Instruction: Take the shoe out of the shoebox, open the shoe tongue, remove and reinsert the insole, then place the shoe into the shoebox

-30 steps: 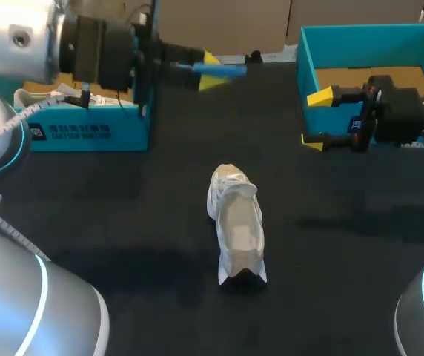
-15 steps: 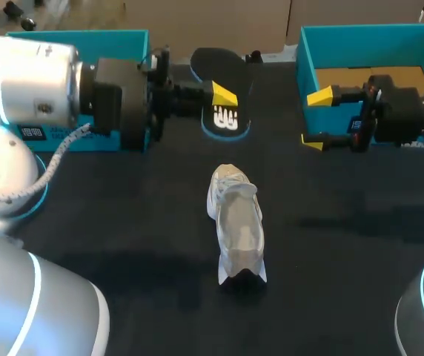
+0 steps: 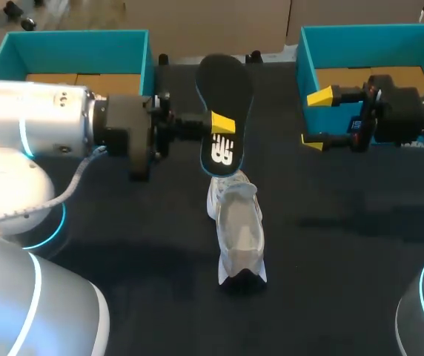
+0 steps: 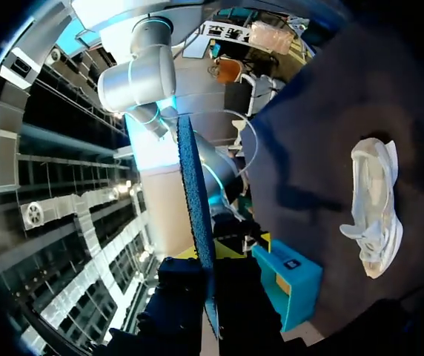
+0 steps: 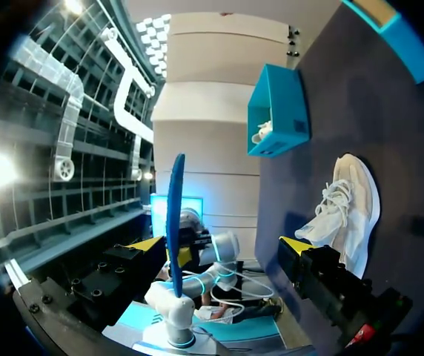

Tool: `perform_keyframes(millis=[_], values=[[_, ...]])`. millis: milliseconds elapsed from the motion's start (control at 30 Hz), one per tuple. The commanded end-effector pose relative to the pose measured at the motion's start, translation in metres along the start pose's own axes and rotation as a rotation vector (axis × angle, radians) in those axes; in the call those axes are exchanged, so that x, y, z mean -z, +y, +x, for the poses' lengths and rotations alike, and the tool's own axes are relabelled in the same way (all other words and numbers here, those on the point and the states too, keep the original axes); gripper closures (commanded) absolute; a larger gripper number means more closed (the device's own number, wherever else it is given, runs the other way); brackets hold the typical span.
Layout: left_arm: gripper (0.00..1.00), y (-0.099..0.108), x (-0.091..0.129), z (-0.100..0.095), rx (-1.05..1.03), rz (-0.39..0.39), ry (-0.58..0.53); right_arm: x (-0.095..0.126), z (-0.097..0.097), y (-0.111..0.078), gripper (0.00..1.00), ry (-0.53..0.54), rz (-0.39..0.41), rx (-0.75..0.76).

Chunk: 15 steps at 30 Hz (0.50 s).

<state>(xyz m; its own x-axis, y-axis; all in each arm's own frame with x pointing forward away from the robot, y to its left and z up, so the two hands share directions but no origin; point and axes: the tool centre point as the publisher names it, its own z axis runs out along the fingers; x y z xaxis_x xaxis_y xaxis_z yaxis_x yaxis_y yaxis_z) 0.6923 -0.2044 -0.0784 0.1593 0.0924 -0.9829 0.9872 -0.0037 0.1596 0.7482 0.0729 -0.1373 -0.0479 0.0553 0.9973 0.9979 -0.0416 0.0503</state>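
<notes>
A white shoe [image 3: 236, 222] lies on the black table, toe toward the back; it also shows in the left wrist view [image 4: 375, 215] and the right wrist view [image 5: 349, 208]. My left gripper [image 3: 223, 122] is shut on a black insole [image 3: 224, 81] with a blue rim. The insole is held about level, its near tip just above the shoe's toe. From the left wrist the insole [image 4: 196, 215] is a thin blue edge pinched by that gripper [image 4: 208, 271]. My right gripper [image 3: 316, 119] stands open and empty, off to the shoe's right in front of the right shoebox [image 3: 308, 55].
Two teal shoeboxes sit at the back of the table: the left box [image 3: 71, 41] behind my left arm, the right one behind my right gripper. The left box [image 5: 275, 111] holds something white. The dark table [image 3: 330, 259] stretches around the shoe.
My left arm has brought the insole from the back left down over the shoe and turned it from edge-on to facing up. The right arm and the shoe have stayed still.
</notes>
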Motion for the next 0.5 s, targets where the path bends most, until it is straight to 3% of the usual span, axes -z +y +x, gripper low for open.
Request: perform_keyframes(millis=[33, 500], values=[[1.00, 0.0211, -0.0219, 0.0071, -0.018, 0.003, -0.042, -0.0013, -0.0003, -0.0005, 0.00, -0.001, -0.002, 0.000], [1.00, 0.0216, -0.0271, 0.0110, -0.019, 0.000, -0.035, -0.0013, -0.0003, -0.0005, 0.00, -0.001, -0.002, 0.000]])
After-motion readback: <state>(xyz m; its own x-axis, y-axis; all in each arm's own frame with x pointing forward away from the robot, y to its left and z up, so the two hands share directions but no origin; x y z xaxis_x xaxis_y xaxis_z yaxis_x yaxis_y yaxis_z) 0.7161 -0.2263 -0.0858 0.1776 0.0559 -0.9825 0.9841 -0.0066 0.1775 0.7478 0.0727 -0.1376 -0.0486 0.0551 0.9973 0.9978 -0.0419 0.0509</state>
